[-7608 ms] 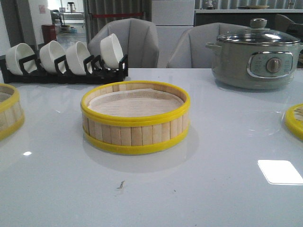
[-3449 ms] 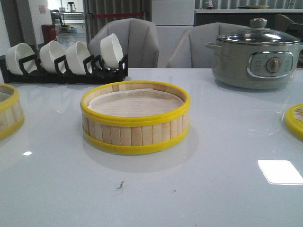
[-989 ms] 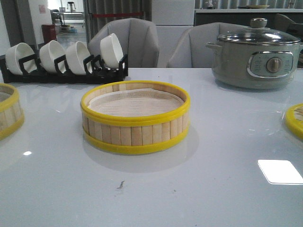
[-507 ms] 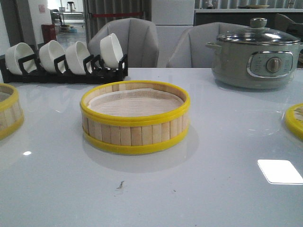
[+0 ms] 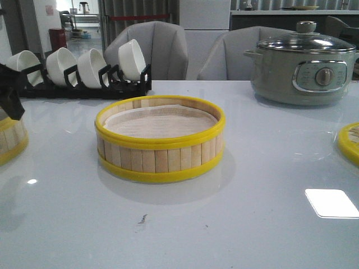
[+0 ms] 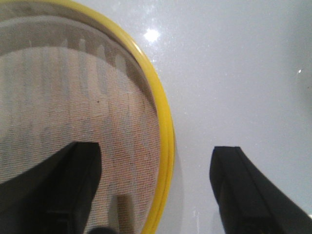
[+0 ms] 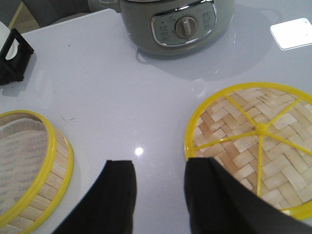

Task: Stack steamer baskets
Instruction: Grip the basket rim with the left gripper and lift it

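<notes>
Both pincers carry plain black, blocky fingers (image 6: 246, 187); they look matte, though blurred close-up.

No readable text is showing in any view.

The electric pot (image 5: 303, 63) is carrying a control panel (image 7: 184, 28) with a round knob and faint markings around it, but these are appearing too small and blurred to make out as words or numbers in either the front or the right wrist view. A pale sign (image 5: 50, 10) is hanging on the far wall at the back left, and its lettering is likewise too small to read. The steamer baskets (image 5: 160, 139), the woven lid (image 7: 255, 144) and the white bowls (image 5: 78, 66) are bearing no visible labels or brands.
</notes>
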Robot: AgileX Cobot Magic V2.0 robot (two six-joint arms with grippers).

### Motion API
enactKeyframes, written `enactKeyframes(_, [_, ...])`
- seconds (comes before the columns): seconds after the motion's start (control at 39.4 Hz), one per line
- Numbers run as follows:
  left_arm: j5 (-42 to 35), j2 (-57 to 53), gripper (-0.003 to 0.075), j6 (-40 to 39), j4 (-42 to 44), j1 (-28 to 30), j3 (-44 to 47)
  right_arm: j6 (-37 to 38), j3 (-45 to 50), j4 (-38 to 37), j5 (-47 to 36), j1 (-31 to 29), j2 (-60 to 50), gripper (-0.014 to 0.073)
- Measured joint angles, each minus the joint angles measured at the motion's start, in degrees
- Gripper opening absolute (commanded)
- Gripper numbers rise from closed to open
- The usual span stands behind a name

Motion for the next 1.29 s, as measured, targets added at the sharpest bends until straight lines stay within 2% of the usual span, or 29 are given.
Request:
enactKeyframes(0.18, [-0.85,4.08,0.0514,-0.02,-0.13,0.00,-0.10,0.00,0.00,0.00,0.00,0.00,0.00,0.0377])
enactKeyframes(0.28, [-0.85,5.33,0.0453,-0.02,-0.13,0.00,-0.66,0.00,0.00,0.00,0.00,0.00,0.00,0.0377])
enactKeyframes(0.33, [-0.89,5.42,0.0371,-0.02,-0.13,0.00,-0.63,0.00,0.00,0.00,0.00,0.00,0.00,0.0377])
enactKeyframes(0.43, [-0.98,5.42,0.0081,-0.02,-0.13,0.00,-0.69,0.00,0.00,0.00,0.00,0.00,0.00,0.0377])
enactKeyframes(0.51, [-1.10,5.31,0.0113,-0.02,-0.21,0.00,-0.69,0.00,0.00,0.00,0.00,0.00,0.00,0.0377])
enactKeyframes(0.56, [-1.52,5.23,0.0089,-0.13,-0.21,0.00,-0.69,0.00,0.00,0.00,0.00,0.00,0.00,0.0374])
enactKeyframes(0.66, [-1.45,4.82,0.0087,-1.12,-0.52,0.00,-1.64,0.00,0.00,0.00,0.00,0.00,0.00,0.0374])
enactKeyframes(0.91, [4.28,4.13,0.0087,-2.30,-2.79,-1.81,-9.26,0.00,0.00,0.00,0.00,0.00,0.00,0.0374])
enactKeyframes(1.04, [6.86,4.13,0.0087,-2.39,-3.34,-5.30,-14.09,0.00,0.00,0.00,0.00,0.00,0.00,0.0374])
enactKeyframes(1.29, [7.15,4.13,0.0087,-2.39,-5.73,-16.96,-20.58,0.00,0.00,0.00,0.00,0.00,0.00,0.0374])
